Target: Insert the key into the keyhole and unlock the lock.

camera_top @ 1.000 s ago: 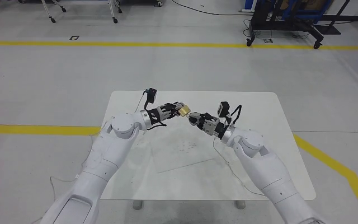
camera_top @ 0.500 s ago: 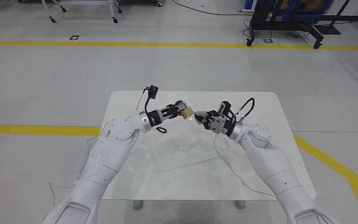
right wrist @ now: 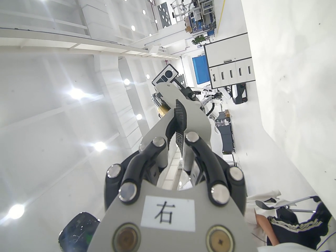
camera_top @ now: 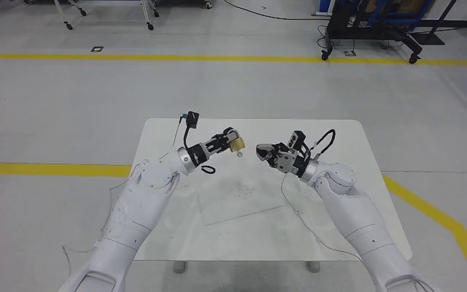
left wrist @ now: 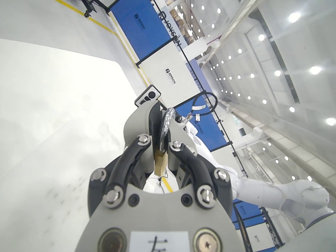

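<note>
Found the small brass padlock (left wrist: pixel 160 162) clamped in the left gripper (camera_top: pixel 233 141) above the white bench (camera_top: pixel 328 219), right gripper (camera_top: pixel 260 151) pinched together near it, not touching (small silver key hanging from the lock); judged insertion done, unlocking not yet done.

An industrial lab hall: yellow floor lines (camera_top: pixel 219 57), blue pegboard partitions (left wrist: pixel 139 30), wheeled racks (camera_top: pixel 372 33), ceiling spotlights (left wrist: pixel 294 16).

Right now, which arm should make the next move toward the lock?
Right, probably: the left pincer is shut on the lock, steadying it; the right pincer faces it across a gap.
</note>
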